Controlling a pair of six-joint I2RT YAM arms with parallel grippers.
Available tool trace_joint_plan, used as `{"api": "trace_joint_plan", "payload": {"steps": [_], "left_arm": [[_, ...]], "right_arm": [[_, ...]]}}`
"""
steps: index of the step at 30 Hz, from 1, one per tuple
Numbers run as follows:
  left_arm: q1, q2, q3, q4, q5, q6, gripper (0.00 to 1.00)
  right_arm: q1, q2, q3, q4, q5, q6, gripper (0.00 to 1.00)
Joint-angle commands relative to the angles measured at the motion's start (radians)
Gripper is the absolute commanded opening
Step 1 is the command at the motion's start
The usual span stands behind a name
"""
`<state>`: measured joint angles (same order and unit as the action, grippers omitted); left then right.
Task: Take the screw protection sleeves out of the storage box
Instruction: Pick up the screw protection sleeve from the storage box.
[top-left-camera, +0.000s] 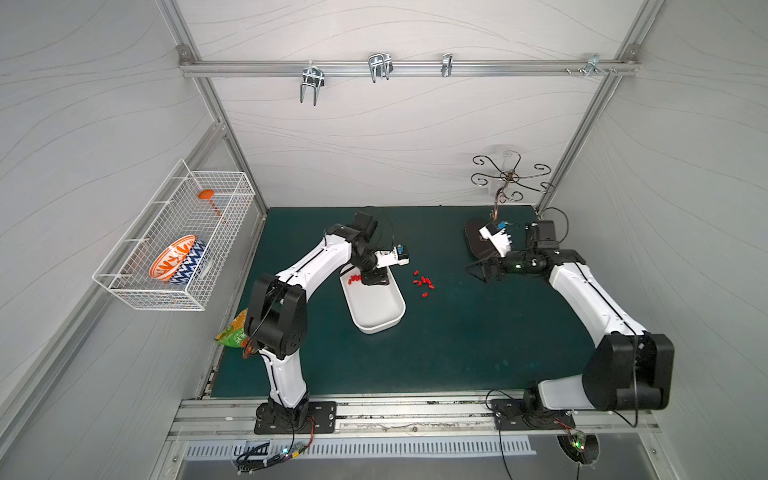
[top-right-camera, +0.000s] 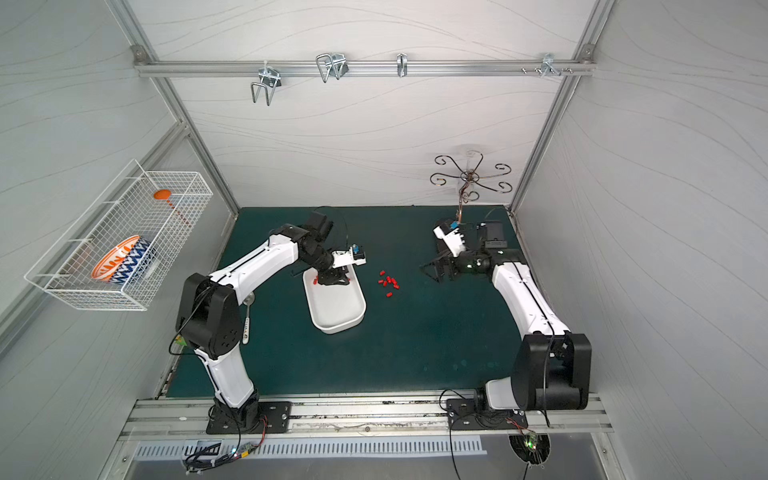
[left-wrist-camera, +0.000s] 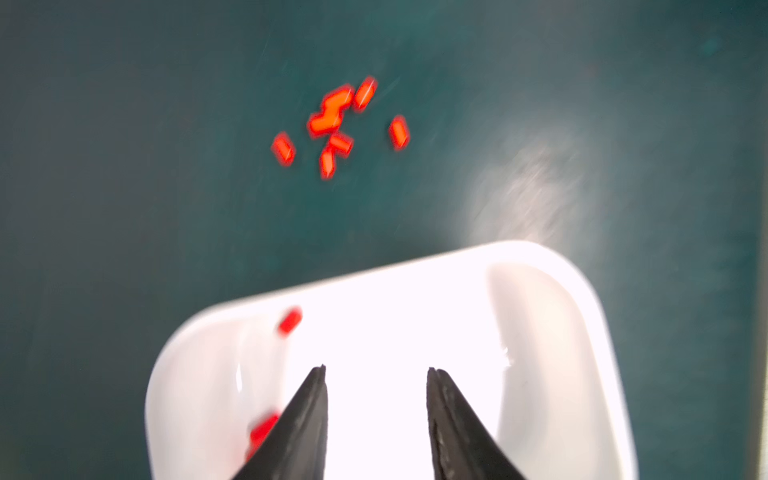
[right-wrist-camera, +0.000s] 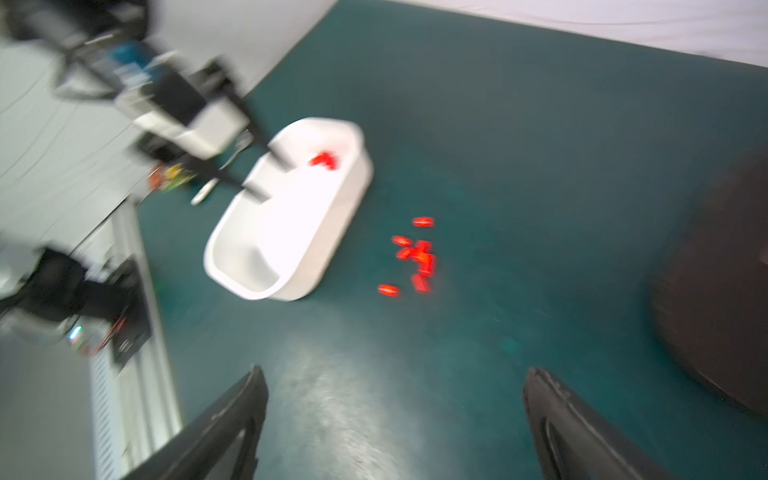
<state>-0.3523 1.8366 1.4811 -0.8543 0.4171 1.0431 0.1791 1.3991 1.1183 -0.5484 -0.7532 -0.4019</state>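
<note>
A: Left tool (left-wrist-camera: 376, 370)?
B: Jaws apart, nothing between them, over the white box (top-left-camera: 376, 328). A few red caps (top-left-camera: 354, 278) lie in its 11 o'clock end; other caps (top-left-camera: 423, 282) sit on the desk (top-left-camera: 457, 353) at its 3 o'clock.
A: Next?
B: Likely dip and pinch one. Right tool (right-wrist-camera: 397, 369), wide apart and empty, hangs beyond them.
A: Surroundings?
B: Green desk, white walls (top-left-camera: 395, 158).

Bright even light; both wrist views motion-blurred, the storage box (left-wrist-camera: 540, 299) glaring white.
</note>
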Motion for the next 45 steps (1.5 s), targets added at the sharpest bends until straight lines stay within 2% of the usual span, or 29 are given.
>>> {"api": "trace_joint_plan", "payload": {"steps": [1, 5, 8, 12, 26, 29, 38, 41, 45], "left_arm": [[0.040, -0.004, -0.020, 0.069, 0.004, 0.133, 0.45], [0.048, 0.056, -0.024, 0.098, -0.029, 0.243, 0.45], [0.049, 0.108, -0.004, 0.117, -0.039, 0.306, 0.45], [0.047, 0.173, 0.039, 0.131, -0.035, 0.359, 0.46], [-0.008, 0.324, 0.119, 0.207, -0.130, 0.360, 0.46], [-0.022, 0.341, 0.129, 0.171, -0.140, 0.366, 0.42], [-0.020, 0.284, 0.075, 0.136, -0.163, 0.349, 0.13], [-0.020, 0.228, 0.050, 0.139, -0.137, 0.304, 0.06], [-0.019, 0.155, 0.013, 0.173, -0.077, 0.207, 0.02]], "right_arm": [[0.147, 0.043, -0.002, 0.006, -0.049, -0.024, 0.99], [0.270, 0.116, 0.020, 0.034, -0.067, 0.012, 0.98], [0.320, 0.133, 0.001, 0.063, -0.068, 0.023, 0.97], [0.315, 0.123, -0.034, 0.083, -0.060, 0.011, 0.97], [0.287, 0.144, -0.030, 0.038, -0.068, -0.028, 0.97], [0.281, 0.147, -0.023, 0.030, -0.061, -0.035, 0.97], [0.266, 0.152, -0.017, 0.019, -0.052, -0.040, 0.97], [0.253, 0.153, -0.017, 0.022, -0.044, -0.044, 0.97], [0.225, 0.141, -0.012, 0.012, -0.047, -0.054, 0.97]]}}
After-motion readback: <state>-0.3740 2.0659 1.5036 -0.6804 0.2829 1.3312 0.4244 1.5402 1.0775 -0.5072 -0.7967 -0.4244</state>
